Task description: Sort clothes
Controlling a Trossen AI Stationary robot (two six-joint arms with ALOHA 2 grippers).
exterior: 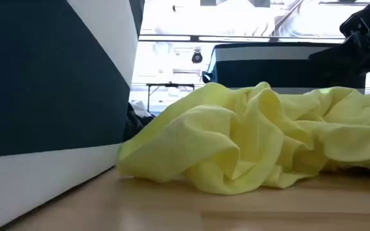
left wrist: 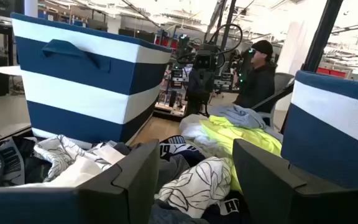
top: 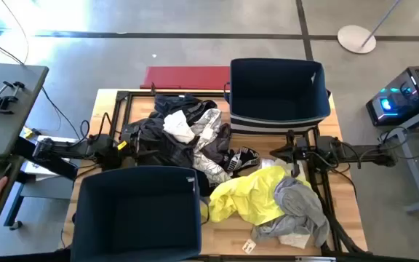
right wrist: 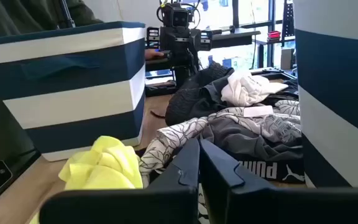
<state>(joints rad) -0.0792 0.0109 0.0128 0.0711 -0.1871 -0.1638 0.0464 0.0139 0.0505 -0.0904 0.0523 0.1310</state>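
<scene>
A pile of clothes (top: 188, 135) lies in the middle of the table: black, a white piece (top: 179, 125), a light patterned piece (top: 211, 132) and a dark printed piece (top: 240, 159). A bright yellow garment (top: 249, 193) and a grey one (top: 300, 207) lie at the near right. My left gripper (top: 131, 143) is open at the pile's left edge, and the patterned cloth (left wrist: 197, 180) shows between its fingers. My right gripper (top: 276, 154) is shut and empty, level over the pile's right side, just beyond the yellow garment (right wrist: 104, 165).
A dark blue and white striped bin (top: 278, 116) stands at the far right of the pile. A second one (top: 137, 175) stands at the near left. A flat red board (top: 188, 76) lies at the far edge. A person (left wrist: 260, 74) sits off to the right of the table.
</scene>
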